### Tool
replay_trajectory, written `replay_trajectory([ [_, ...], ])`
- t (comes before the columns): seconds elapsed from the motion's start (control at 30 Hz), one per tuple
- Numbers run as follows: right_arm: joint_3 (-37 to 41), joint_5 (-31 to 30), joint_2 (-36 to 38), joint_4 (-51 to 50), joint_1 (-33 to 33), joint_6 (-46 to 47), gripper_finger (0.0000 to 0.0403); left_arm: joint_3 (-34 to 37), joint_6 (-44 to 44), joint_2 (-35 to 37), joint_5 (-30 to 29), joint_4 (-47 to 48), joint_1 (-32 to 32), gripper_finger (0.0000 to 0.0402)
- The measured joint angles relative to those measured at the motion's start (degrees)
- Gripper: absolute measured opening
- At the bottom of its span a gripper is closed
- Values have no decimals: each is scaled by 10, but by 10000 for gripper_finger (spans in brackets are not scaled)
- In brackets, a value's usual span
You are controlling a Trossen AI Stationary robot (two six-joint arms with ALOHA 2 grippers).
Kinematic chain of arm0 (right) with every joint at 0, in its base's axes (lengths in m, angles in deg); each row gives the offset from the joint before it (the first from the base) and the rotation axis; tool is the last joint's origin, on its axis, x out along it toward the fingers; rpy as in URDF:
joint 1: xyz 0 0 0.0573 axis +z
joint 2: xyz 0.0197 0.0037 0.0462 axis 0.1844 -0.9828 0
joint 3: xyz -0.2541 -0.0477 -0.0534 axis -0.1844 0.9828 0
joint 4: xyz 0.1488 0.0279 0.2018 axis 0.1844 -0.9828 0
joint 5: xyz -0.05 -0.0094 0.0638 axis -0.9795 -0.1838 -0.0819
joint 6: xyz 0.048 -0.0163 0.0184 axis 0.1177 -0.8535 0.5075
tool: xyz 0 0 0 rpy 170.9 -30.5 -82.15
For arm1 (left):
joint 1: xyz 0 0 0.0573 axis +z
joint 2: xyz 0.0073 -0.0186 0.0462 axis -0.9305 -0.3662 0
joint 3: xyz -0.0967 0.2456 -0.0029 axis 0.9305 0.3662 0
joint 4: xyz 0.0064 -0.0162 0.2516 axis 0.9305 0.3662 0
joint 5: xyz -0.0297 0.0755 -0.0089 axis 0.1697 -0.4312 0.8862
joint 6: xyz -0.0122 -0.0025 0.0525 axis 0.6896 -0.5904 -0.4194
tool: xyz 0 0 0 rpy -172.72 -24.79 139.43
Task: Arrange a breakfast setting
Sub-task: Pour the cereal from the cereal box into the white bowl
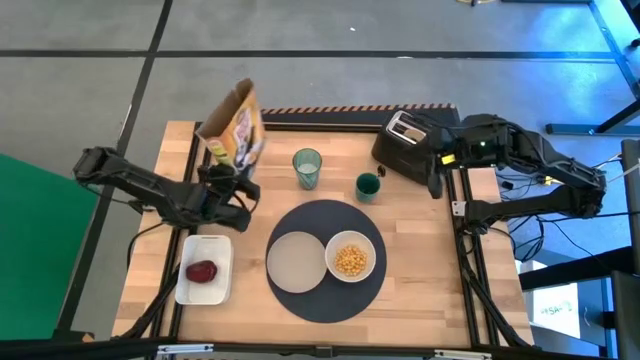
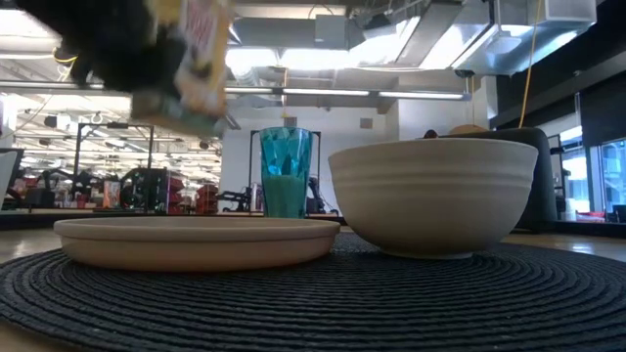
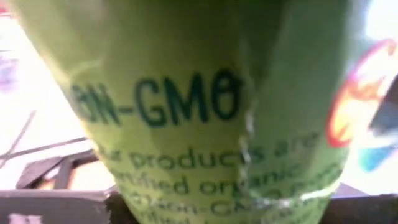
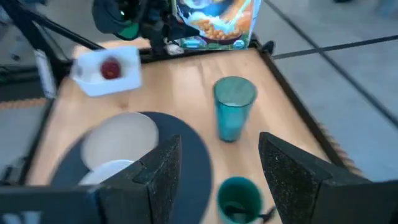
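Wooden bench (image 1: 420,290): mat (image 1: 330,300), plate (image 1: 296,259), filled bowl (image 1: 351,258) placed. Left end effector (image 1: 238,185) clamped on cereal box (image 1: 232,128), off-mat. Right end effector (image 4: 211,168) apart facing cup (image 4: 239,199); tumbler (image 4: 234,107) beyond, unplaced.

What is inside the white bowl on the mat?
The white bowl holds yellow cereal pieces, seen from above. The bowl's bottom is covered by them. In the low view the bowl's wall hides the contents. It sits on the dark-grey mat beside the empty beige plate.
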Motion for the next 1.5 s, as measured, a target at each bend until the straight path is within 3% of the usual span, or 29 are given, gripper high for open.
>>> replay_trajectory([
  [0.17, 0, -82, -27, 9, -5, -49, 207, 98, 88, 7, 40, -4, 87, 183],
  [0.27, 0, -83, -47, 16, -31, -58, 207, 139, 78, 7, 70, -36, 121, 183],
  [0.37, 0, -62, -69, 20, -65, -60, 207, 169, -3, 7, 98, -135, 144, 183],
  [0.57, 0, 17, -102, 63, -148, -64, 207, 192, -295, 6, 215, -353, 196, 183],
  [0.73, 0, 80, -105, 85, -202, -58, 207, 202, -384, 11, 241, -390, 267, 183],
  [0.9, 0, 112, -104, 86, -234, -44, 207, 224, -500, 30, 351, -472, 345, 183],
  [1.27, 0, 116, -104, 93, -241, -46, 207, 223, -625, 28, 493, -498, 468, 183],
  [1.5, 0, 116, -104, 93, -241, -46, 207, 223, -625, 28, 510, -489, 482, 183],
])
